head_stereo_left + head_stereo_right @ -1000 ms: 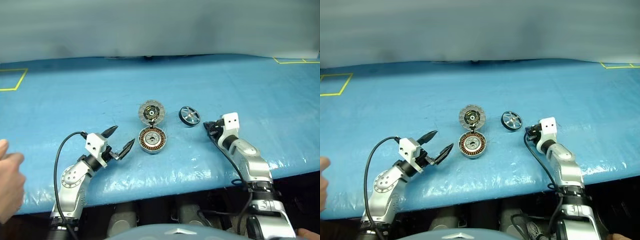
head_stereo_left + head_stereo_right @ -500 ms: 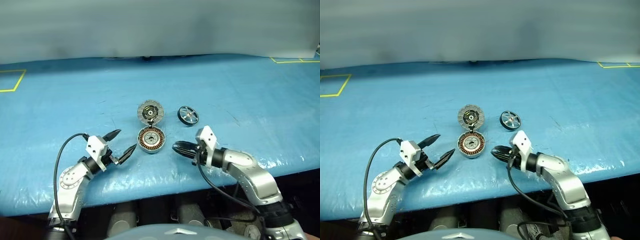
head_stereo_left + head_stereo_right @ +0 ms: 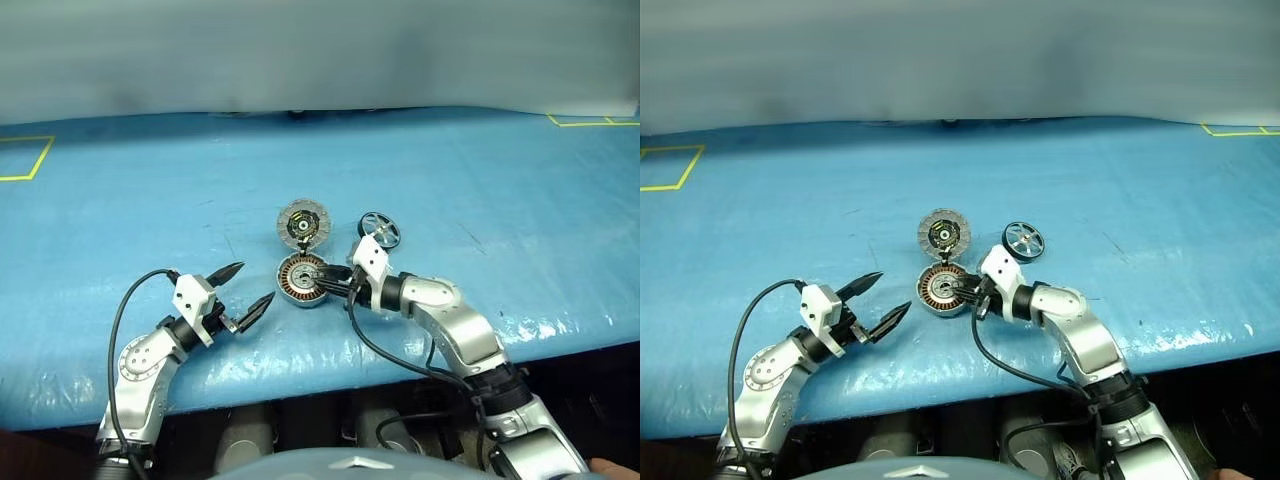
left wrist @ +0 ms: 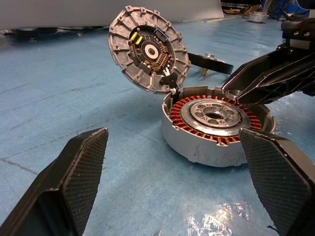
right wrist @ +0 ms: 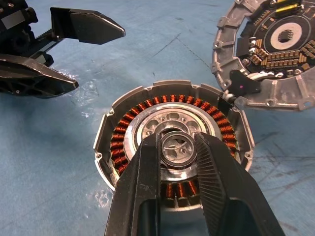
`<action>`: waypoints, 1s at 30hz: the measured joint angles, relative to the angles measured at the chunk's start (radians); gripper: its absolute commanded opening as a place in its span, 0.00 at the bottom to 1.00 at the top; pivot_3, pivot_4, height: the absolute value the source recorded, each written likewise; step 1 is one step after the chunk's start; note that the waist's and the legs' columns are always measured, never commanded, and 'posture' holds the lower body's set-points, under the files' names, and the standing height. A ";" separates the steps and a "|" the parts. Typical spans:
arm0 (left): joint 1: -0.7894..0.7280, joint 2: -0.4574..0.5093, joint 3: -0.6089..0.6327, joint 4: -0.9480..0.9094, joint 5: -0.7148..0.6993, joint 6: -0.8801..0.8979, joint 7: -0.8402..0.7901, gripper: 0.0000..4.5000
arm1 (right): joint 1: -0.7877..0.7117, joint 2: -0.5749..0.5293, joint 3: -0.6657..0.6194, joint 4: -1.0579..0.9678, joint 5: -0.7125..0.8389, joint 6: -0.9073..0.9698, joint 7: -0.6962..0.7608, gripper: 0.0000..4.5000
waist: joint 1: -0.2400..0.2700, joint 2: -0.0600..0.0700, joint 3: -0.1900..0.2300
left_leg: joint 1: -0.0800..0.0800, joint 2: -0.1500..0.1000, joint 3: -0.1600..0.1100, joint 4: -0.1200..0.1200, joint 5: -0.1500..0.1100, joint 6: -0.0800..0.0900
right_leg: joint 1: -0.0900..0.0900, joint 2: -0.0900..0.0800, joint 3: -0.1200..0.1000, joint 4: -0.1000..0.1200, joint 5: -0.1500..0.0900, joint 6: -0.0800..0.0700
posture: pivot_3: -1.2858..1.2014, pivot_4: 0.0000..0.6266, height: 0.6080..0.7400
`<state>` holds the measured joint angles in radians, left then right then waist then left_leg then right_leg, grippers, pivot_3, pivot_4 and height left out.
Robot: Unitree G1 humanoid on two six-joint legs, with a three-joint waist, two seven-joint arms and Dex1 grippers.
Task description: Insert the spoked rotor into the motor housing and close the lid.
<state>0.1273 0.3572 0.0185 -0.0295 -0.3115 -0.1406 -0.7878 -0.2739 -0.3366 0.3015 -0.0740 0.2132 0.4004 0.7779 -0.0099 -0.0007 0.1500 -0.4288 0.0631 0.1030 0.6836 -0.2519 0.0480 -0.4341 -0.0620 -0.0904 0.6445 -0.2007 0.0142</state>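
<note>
My right hand [image 3: 330, 283] hangs over the housing [image 3: 292, 280], pointing across its copper windings toward the centre hub, and it grips a small ring (which shows at its tip in the right wrist view). My left hand [image 3: 253, 283] is spread wide open and empty, resting low over the blue worktop [image 3: 480, 180] just beside the housing on its other side, aimed at it. The rotor [image 3: 379, 229] lies on the worktop just behind my right wrist, apart from the housing and not yet picked up. The lid [image 3: 300, 224] stands tipped back on its hinge at the housing's far edge, inner face showing. As I judge it, the step is to set the small ring onto the hub, and then to fetch the rotor. To do it well I should release the ring on the hub, lift the right hand straight clear of the windings without scraping them, take the rotor by its black rim so that it hangs level, and lower it squarely over the hub. Meanwhile the left hand can steady the housing wall against sliding, and both should keep clear of the raised lid.
</note>
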 measured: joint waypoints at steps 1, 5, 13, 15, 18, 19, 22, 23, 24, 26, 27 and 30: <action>0.001 0.000 -0.001 0.001 0.000 0.000 0.001 1.00 | -0.005 0.008 0.006 0.008 -0.005 -0.003 0.000 0.14 | 0.000 0.000 0.000 | 0.000 0.000 0.000 0.000 0.000 0.000 | 0.000 0.000 0.000 0.000 0.000 0.000 | 0.52 0.24 1.00; 0.006 0.000 -0.006 0.001 0.004 0.000 0.003 1.00 | -0.020 0.029 0.014 0.032 -0.014 -0.008 -0.001 0.14 | 0.000 0.000 0.000 | 0.000 0.000 0.000 0.000 0.000 0.000 | 0.000 0.000 0.000 0.000 0.000 0.000 | 0.52 0.24 1.00; 0.008 0.000 -0.007 0.002 0.018 -0.001 0.010 1.00 | -0.048 0.039 0.014 0.081 -0.037 -0.024 -0.006 0.14 | 0.000 0.000 0.000 | 0.000 0.000 0.000 0.000 0.000 0.000 | 0.000 0.000 0.000 0.000 0.000 0.000 | 0.52 0.24 1.00; 0.008 0.000 -0.007 0.002 0.020 -0.002 0.013 1.00 | -0.050 0.039 0.014 0.088 -0.041 -0.025 -0.004 0.14 | 0.000 0.000 0.000 | 0.000 0.000 0.000 0.000 0.000 0.000 | 0.000 0.000 0.000 0.000 0.000 0.000 | 0.52 0.24 1.00; 0.008 0.000 -0.007 0.002 0.022 -0.003 0.017 1.00 | -0.053 0.038 0.014 0.092 -0.043 -0.025 0.000 0.14 | -0.001 0.000 0.000 | 0.000 0.000 0.000 0.000 0.000 0.000 | 0.000 0.000 0.000 0.000 0.000 0.000 | 0.52 0.24 1.00; 0.008 0.000 -0.007 0.003 0.023 -0.004 0.018 1.00 | -0.054 0.038 0.014 0.092 -0.044 -0.025 0.000 0.14 | 0.000 0.000 0.000 | 0.000 0.000 0.000 0.000 0.000 0.000 | 0.001 0.000 0.000 0.000 0.000 0.000 | 0.52 0.24 1.00; 0.008 0.000 -0.007 0.008 0.023 -0.005 0.022 1.00 | -0.054 0.040 0.014 0.093 -0.045 -0.025 0.000 0.14 | -0.001 0.000 0.000 | 0.001 0.000 0.000 0.000 0.000 0.000 | 0.001 0.000 0.000 0.000 0.000 0.000 | 0.52 0.24 1.00; 0.008 0.000 -0.007 0.012 0.024 -0.005 0.022 1.00 | -0.054 0.041 0.014 0.093 -0.045 -0.025 0.000 0.14 | -0.001 0.000 0.000 | 0.001 0.000 0.000 0.000 0.000 0.000 | 0.001 0.000 0.000 0.000 0.000 0.000 | 0.52 0.24 1.00; 0.008 0.000 -0.007 0.017 0.024 -0.005 0.023 1.00 | -0.054 0.042 0.014 0.093 -0.045 -0.025 0.000 0.14 | -0.001 0.000 0.000 | 0.001 0.000 0.000 0.000 0.000 0.000 | 0.001 0.000 0.000 0.000 0.000 0.000 | 0.52 0.24 1.00; 0.008 0.000 -0.007 0.019 0.024 -0.005 0.023 1.00 | -0.054 0.044 0.014 0.093 -0.045 -0.025 0.000 0.14 | -0.001 0.000 0.000 | 0.001 0.000 0.000 0.000 0.000 0.000 | 0.001 0.000 0.000 0.000 0.000 0.000 | 0.52 0.24 1.00; 0.008 0.000 -0.007 0.020 0.025 -0.005 0.023 1.00 | -0.054 0.045 0.014 0.093 -0.046 -0.025 0.000 0.14 | -0.001 0.000 0.000 | 0.001 0.000 0.000 0.000 0.000 0.000 | 0.001 0.000 0.000 0.000 0.000 0.000 | 0.52 0.24 1.00; 0.008 -0.001 -0.007 0.020 0.025 -0.005 0.024 1.00 | -0.055 0.052 0.014 0.093 -0.047 -0.025 0.000 0.14 | -0.001 0.000 0.000 | 0.001 0.000 0.000 0.000 0.000 0.000 | 0.001 0.000 0.000 0.000 0.000 0.000 | 0.52 0.24 1.00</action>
<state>0.1352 0.3567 0.0113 -0.0098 -0.2864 -0.1458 -0.7643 -0.3286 -0.2844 0.3154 0.0188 0.1661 0.3755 0.7775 -0.0108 -0.0006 0.1500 -0.4282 0.0630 0.1031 0.6837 -0.2519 0.0479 -0.4335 -0.0621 -0.0904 0.6446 -0.2002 0.0147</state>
